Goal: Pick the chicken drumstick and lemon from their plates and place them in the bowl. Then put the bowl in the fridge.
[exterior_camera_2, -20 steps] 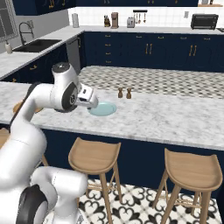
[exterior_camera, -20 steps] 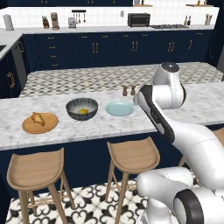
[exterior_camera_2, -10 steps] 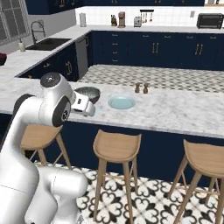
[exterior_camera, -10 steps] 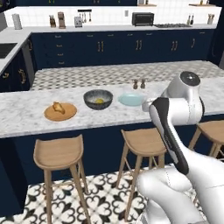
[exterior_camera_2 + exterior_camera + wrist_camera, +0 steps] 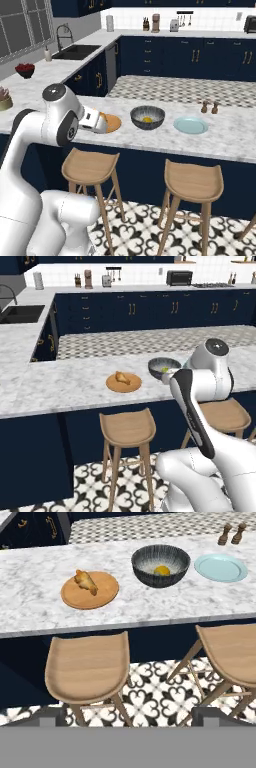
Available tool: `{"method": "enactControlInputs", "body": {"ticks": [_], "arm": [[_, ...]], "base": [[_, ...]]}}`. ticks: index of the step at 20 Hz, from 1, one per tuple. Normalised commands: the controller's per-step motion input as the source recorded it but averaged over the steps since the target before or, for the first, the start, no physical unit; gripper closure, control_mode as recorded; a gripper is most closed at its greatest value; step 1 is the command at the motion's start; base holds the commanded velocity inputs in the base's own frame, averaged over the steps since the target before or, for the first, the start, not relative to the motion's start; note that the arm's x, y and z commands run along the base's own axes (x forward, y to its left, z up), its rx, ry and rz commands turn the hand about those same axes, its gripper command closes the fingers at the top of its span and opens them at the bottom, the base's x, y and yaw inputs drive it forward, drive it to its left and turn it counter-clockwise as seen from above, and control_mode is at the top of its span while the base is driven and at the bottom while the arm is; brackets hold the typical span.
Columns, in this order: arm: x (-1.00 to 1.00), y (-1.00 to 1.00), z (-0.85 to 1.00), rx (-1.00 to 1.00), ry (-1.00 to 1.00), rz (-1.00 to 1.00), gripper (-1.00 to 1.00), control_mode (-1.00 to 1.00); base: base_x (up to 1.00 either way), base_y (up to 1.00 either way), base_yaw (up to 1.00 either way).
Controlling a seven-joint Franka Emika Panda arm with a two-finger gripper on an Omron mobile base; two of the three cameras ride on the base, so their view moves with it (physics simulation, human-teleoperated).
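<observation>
The drumstick (image 5: 86,581) is seen lying on the wooden plate (image 5: 100,596) on the marble desk (image 5: 35,597). The lemon (image 5: 161,570) rests inside the grey bowl (image 5: 145,559), between that plate and the blue plate (image 5: 221,568). The claw (image 5: 128,716) is held open and empty above the stools (image 5: 87,667).

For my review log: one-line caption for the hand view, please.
Drumstick on wooden plate, lemon in bowl, blue plate bare.
</observation>
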Motion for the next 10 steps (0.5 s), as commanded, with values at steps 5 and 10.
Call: {"method": "enactControlInputs", "body": {"ticks": [5, 10], "arm": [[0.0, 0.0, 0.0, 0.0, 0.0, 0.0, -1.0, 1.0], [0.0, 0.0, 0.0, 0.0, 0.0, 0.0, -1.0, 1.0]], "base": [[1.0, -0.41, 0.05], [1.0, -0.36, 0.28]]}}
